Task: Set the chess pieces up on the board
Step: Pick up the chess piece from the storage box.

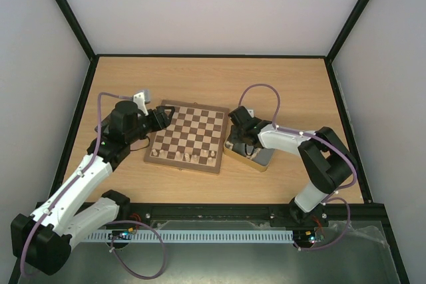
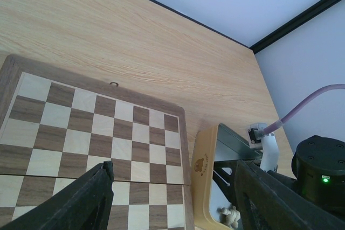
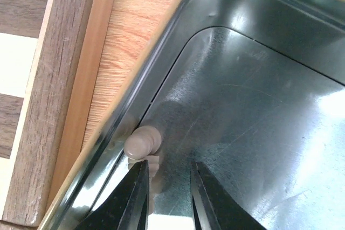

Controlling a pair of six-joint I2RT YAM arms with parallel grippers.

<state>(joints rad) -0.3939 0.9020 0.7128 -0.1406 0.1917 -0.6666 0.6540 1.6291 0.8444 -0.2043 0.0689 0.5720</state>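
Down in the tin (image 3: 161, 63), right gripper (image 3: 168, 164) jaws barely apart, empty, pale pawn (image 3: 141, 143) beside one finger; left gripper (image 2: 172, 171) gapes empty over the board (image 2: 81, 127).

The cream-and-brown checkered board (image 1: 188, 136) lies flat, its far-left corner just beside the left gripper (image 1: 160, 119). Several pale chess pieces (image 1: 188, 156) stand upright along its near row. 1 more pale piece (image 3: 143, 143) sits just ahead of the right gripper (image 3: 168, 169), against 1 fingertip (image 3: 139, 179).
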